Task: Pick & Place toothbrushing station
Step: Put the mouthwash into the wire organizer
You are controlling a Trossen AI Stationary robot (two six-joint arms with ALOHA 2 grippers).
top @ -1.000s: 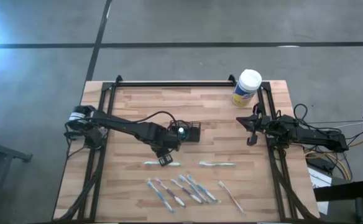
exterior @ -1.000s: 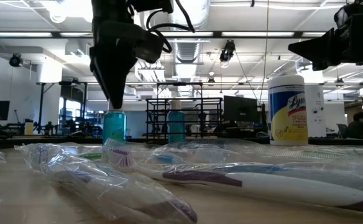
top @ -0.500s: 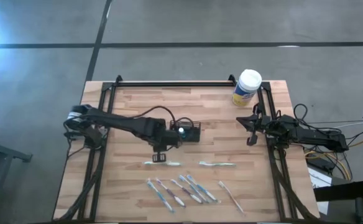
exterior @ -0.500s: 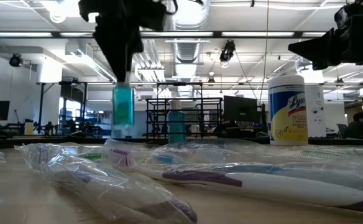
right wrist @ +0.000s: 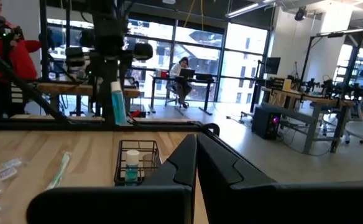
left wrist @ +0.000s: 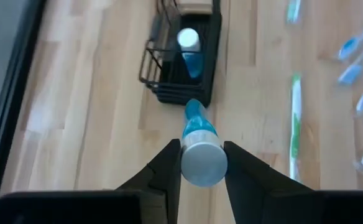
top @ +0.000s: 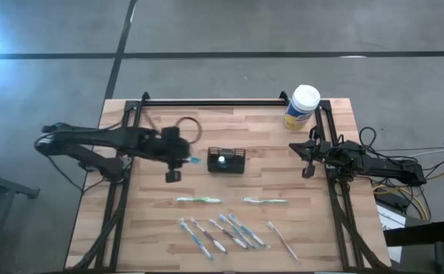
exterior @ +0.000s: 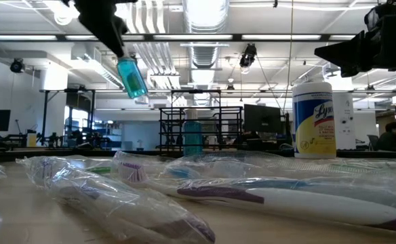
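The black wire-mesh basket stands mid-table with one blue bottle upright inside it. My left gripper hangs in the air to the left of the basket, shut on a second blue bottle. Two green-white toothbrushes lie flat nearer the front edge, and several wrapped toothbrushes lie in a row in front of them. My right gripper rests shut at the table's right edge. My left gripper pinches the bottle's pale capped end between its two fingers, one on each side. The fingers slant down toward the basket. The bottle is lifted clear of the table and hangs tilted below the fingers, its blue body pointing toward the basket.
A white-lidded, yellow-labelled canister stands at the far right corner. Black rails run along the table's left, right and far edges. Bare wood lies between the basket and the left rail.
My left gripper has risen and drawn back toward the table's left edge, rolling at the wrist. The blue bottle in it has gone from low and upright beside the basket to high and tilted.
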